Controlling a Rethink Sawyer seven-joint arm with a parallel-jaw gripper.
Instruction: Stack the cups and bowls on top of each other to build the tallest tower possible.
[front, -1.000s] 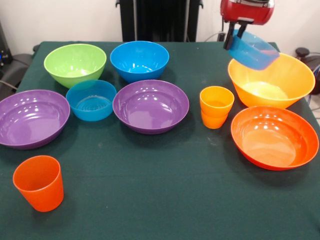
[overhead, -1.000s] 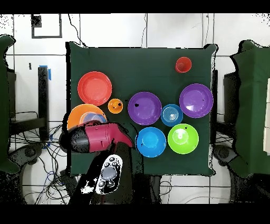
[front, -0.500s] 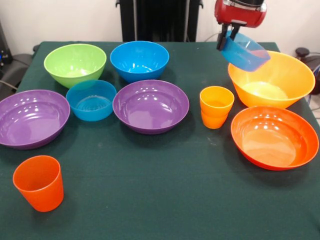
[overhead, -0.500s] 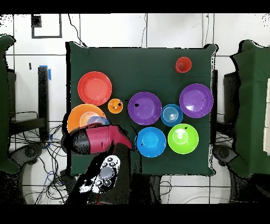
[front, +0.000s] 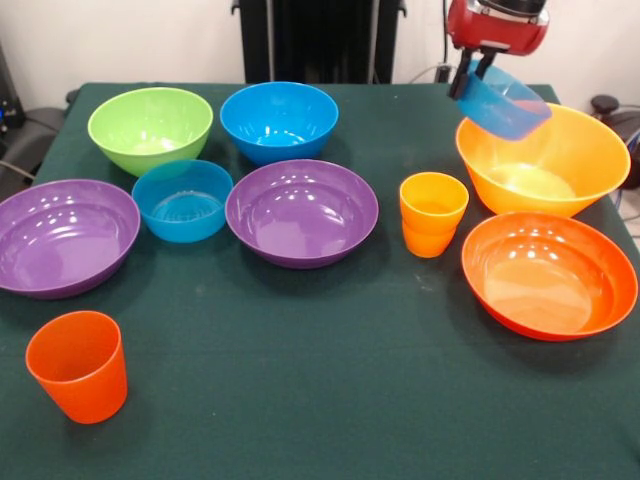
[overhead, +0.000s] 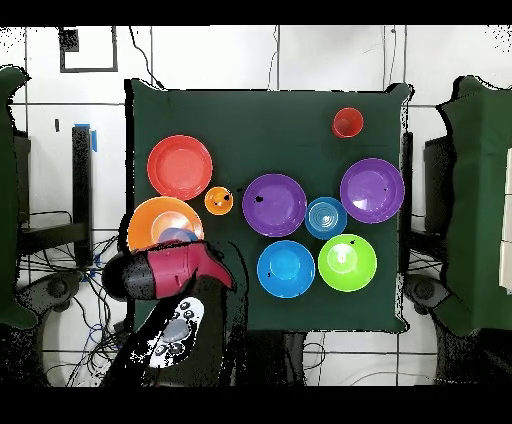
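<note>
My gripper (front: 470, 78) is shut on the rim of a small translucent blue bowl (front: 507, 102). It holds the bowl tilted in the air over the back rim of the large yellow-orange bowl (front: 545, 160). In the overhead view the red arm head (overhead: 165, 272) covers part of that bowl (overhead: 155, 220). A second small blue bowl (front: 183, 200) sits between a purple bowl (front: 62, 236) and another purple bowl (front: 302, 212). The lime green bowl (front: 150, 128) and the medium blue bowl (front: 279, 120) stand behind them. The yellow-orange cup (front: 432, 214), the red-orange bowl (front: 548, 274) and the red-orange cup (front: 78, 366) each stand alone.
The green table cloth (front: 300, 400) reaches every edge of the table. The robot's dark pedestal (front: 320, 40) stands behind the far edge. Cables and dark equipment lie on the floor beside the table (overhead: 60, 280).
The gripper with the blue bowl swung a little left in the front view, then back right and slightly up. In the overhead view the arm head moved left.
</note>
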